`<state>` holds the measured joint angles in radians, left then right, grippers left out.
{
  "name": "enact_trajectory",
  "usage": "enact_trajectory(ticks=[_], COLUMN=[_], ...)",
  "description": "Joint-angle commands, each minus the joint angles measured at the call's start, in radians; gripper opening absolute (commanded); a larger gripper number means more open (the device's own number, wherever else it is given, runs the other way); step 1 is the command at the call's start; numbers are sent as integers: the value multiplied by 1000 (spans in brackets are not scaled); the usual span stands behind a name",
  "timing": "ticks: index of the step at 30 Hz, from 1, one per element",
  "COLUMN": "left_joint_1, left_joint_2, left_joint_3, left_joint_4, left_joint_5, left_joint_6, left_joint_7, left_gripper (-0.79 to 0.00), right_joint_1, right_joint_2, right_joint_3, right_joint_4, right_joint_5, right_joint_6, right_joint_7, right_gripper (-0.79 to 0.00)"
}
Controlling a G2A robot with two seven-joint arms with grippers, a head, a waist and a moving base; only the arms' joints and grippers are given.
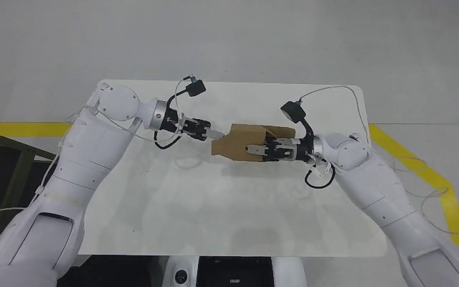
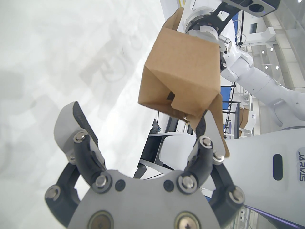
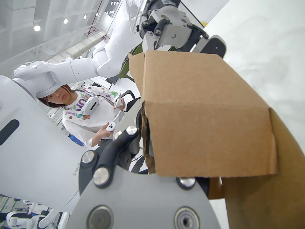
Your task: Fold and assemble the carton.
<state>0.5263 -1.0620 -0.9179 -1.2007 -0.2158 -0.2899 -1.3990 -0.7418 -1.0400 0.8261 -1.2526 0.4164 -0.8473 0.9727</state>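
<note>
Here, the right hand (image 1: 262, 151) is clamped on the carton (image 1: 240, 140), which sits raised over the middle of the white surface (image 1: 215, 215). The left hand (image 1: 214, 134), fingers apart, meets the carton's opposite end, with one finger (image 2: 214, 134) touching a loose flap (image 2: 215, 106).

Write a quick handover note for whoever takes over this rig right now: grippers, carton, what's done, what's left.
Left gripper: open at the carton's near end, one finger against a loose flap.
Right gripper: shut on the carton's side, holding it over the table.
Done: carton opened into a box shape; the end facing the left gripper is mostly folded in.
Left: probably tuck the loose flap, then close the end flaps by the right gripper, which stand open.
</note>
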Motion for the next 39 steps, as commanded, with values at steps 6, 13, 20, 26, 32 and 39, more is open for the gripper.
enact_trajectory(ticks=[6, 13, 20, 26, 32, 39], left_joint_1=[18, 40, 35, 38, 38, 36], left_joint_2=[16, 27, 28, 33, 36, 34], left_joint_3=[-46, -54, -22, -36, -34, -17], left_joint_4=[-27, -118, -147, -111, -102, -95], left_joint_5=[-16, 29, 161, 170, 200, 210], left_joint_6=[1, 15, 39, 58, 68, 69], left_joint_7=[1, 0, 37, 62, 63, 66], left_gripper=[0, 0, 0, 0, 0, 0], right_joint_1=[-5, -13, -16, -21, -24, -17], right_joint_2=[8, 2, -3, -4, -10, -22], right_joint_3=[40, 42, 44, 49, 36, 19], right_joint_4=[49, 42, 15, -11, -32, -46], right_joint_5=[-55, -100, -116, -106, -65, -37], right_joint_6=[11, 33, 39, 38, 35, 30], right_joint_7=[-21, -64, -67, -44, -17, 1], right_gripper=[-785, -785, -785, -785, -785, -785])
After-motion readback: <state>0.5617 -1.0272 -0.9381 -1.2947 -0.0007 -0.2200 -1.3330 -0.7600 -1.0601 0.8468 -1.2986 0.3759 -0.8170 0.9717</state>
